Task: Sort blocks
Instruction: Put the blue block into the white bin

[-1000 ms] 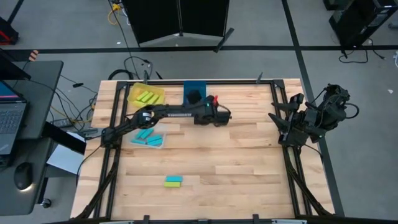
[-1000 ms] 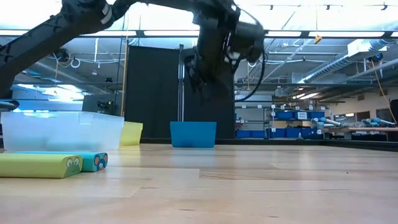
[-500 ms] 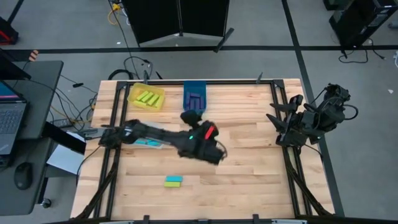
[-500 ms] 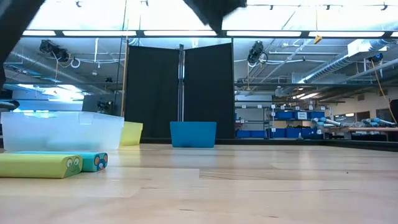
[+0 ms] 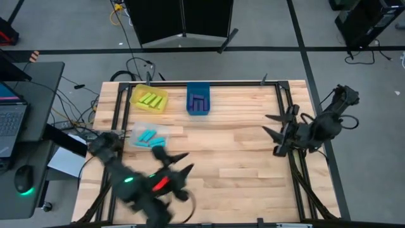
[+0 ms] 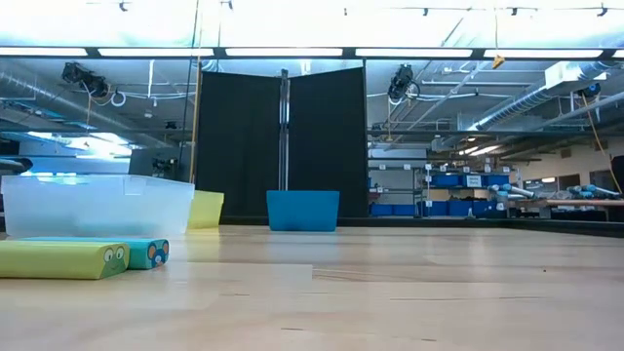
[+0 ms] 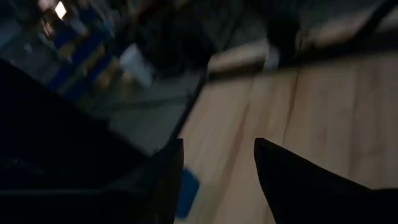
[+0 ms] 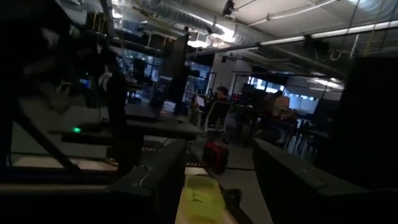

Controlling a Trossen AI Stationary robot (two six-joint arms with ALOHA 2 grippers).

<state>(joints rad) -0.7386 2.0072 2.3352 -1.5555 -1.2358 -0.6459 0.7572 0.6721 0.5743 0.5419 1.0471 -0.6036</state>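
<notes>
A: We log the blocks first. Lime bars (image 5: 150, 99) lie side by side in the yellow bin (image 5: 135, 96) at 11 o'clock on the surface (image 5: 240, 158). Dark purple bars (image 5: 199, 101) stand in a row in the blue bin (image 5: 199, 87) at 12 o'clock. Teal bars (image 5: 149, 137) sit in the clear bin (image 5: 166, 132) toward 9 o'clock.

B: From table height we also note a lime block (image 6: 60, 259) lying flat at the near edge, a teal block (image 6: 146, 253) touching it just behind; both show small printed marks on their end faces. The clear bin stands behind them.

A: In the overhead view we cannot find that pair; the left arm covers the 7 o'clock corner.

B: Left end effector (image 5: 176, 164): we see its fingers spread, nothing between them, high over bare wood at about 7 o'clock. Its wrist camera catches a blue scrap (image 7: 186, 192) beside one finger; we cannot tell what it is.

A: Right end effector (image 5: 276, 134): fingers spread and empty, at the 3 o'clock edge, well apart from all blocks.

B: Between the bins and the right arm we record only bare planks. Off the surface at 9 o'clock, a desk with a laptop (image 5: 11, 123) and a mouse (image 5: 24, 178).
</notes>
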